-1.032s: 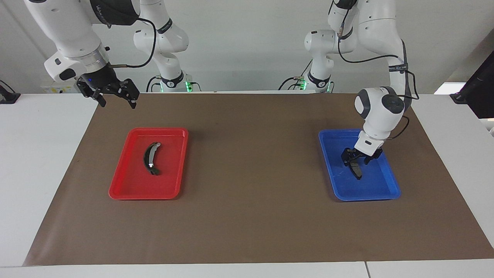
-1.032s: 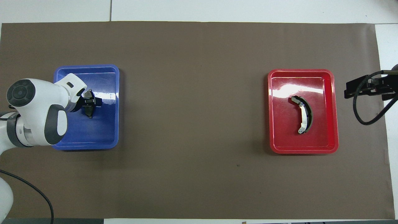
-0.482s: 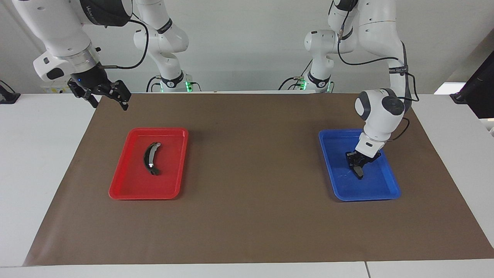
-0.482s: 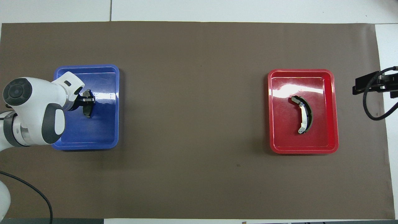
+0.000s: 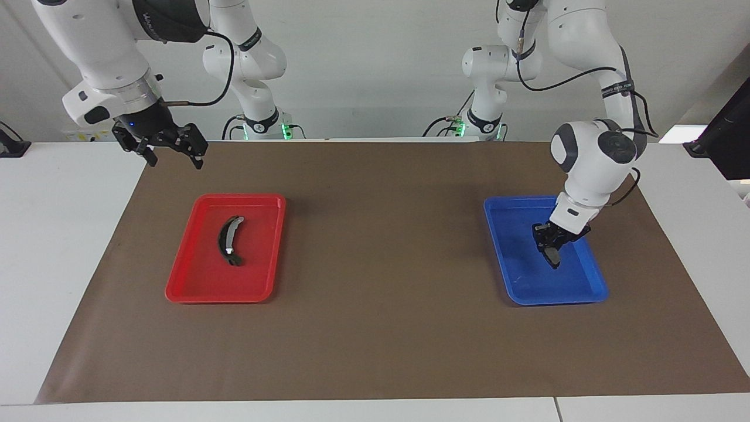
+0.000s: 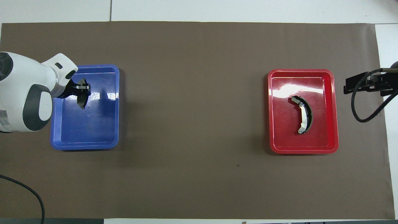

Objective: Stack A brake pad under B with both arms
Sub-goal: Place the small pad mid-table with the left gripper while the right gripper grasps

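Brake pad A (image 5: 552, 254), small, flat and dark grey, hangs clamped in the left gripper (image 5: 551, 247) over the blue tray (image 5: 592, 288), one end pointing down toward the tray floor; whether that lower end is clear of the floor or just touching it cannot be told. In the overhead view the pad (image 6: 82, 102) shows just under the closed fingers of the left gripper (image 6: 81, 93), over the part of the blue tray (image 6: 102, 141) farther from the robots. The blue tray sits on the brown mat (image 5: 381, 264) toward the left arm's end of the table. B (image 5: 229, 241), the long curved black brake shoe with silvery metal along its arc and at one end, lies flat in the middle of the red tray (image 5: 187, 287), toward the right arm's end of the table and well apart from the blue tray; from overhead B (image 6: 303, 118) and the red tray (image 6: 332, 124) show the same. The right gripper (image 5: 173, 153) is raised with its fingers spread and nothing between them, over the mat's edge at the right arm's end of the table, beside the red tray rather than over it.
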Controlling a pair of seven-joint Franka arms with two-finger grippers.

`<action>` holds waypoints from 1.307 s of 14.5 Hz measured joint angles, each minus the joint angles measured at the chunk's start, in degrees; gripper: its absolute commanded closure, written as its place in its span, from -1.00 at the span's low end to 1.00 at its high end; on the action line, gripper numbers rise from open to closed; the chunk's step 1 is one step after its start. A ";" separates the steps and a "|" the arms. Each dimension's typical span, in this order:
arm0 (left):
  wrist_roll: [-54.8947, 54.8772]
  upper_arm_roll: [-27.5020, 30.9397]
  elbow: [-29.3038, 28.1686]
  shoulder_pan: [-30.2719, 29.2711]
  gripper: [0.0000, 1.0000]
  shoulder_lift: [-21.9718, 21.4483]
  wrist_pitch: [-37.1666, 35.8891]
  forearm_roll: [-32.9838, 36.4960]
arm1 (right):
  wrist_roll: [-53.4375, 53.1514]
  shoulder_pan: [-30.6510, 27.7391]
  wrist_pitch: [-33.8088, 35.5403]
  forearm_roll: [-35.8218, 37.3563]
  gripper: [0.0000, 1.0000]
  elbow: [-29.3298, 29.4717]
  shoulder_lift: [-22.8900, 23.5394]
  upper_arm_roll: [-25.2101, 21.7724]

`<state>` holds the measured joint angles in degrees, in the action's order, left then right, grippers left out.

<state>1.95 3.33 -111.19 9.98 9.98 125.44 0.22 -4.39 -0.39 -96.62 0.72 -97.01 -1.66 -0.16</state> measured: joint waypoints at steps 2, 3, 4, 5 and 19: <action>0.86 -0.22 1.13 4.91 0.99 0.00 -0.40 -0.01 | 0.05 1.07 -8.46 -0.02 -0.99 -8.65 -0.87 0.05; 2.36 -0.32 1.12 7.90 0.99 0.07 -0.27 -0.03 | 0.05 1.76 -12.32 -0.02 -0.99 -12.46 -0.57 0.06; 4.65 -0.41 1.11 10.68 0.99 0.24 -0.01 -0.05 | 0.05 2.21 -16.14 -0.02 -0.99 -15.50 0.18 0.09; 7.94 -0.49 1.09 13.50 0.99 0.57 0.58 -0.06 | 0.21 2.39 -20.33 -0.02 -0.98 -18.16 1.36 0.11; 29.67 -0.74 1.28 30.89 0.90 11.20 12.29 -0.77 | 9.34 -0.36 -41.43 -1.83 -0.31 -29.87 11.95 -0.31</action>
<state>31.62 2.59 -109.91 40.86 21.18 137.74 -0.55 4.96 -0.75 -138.05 -1.11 -126.88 10.28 -0.47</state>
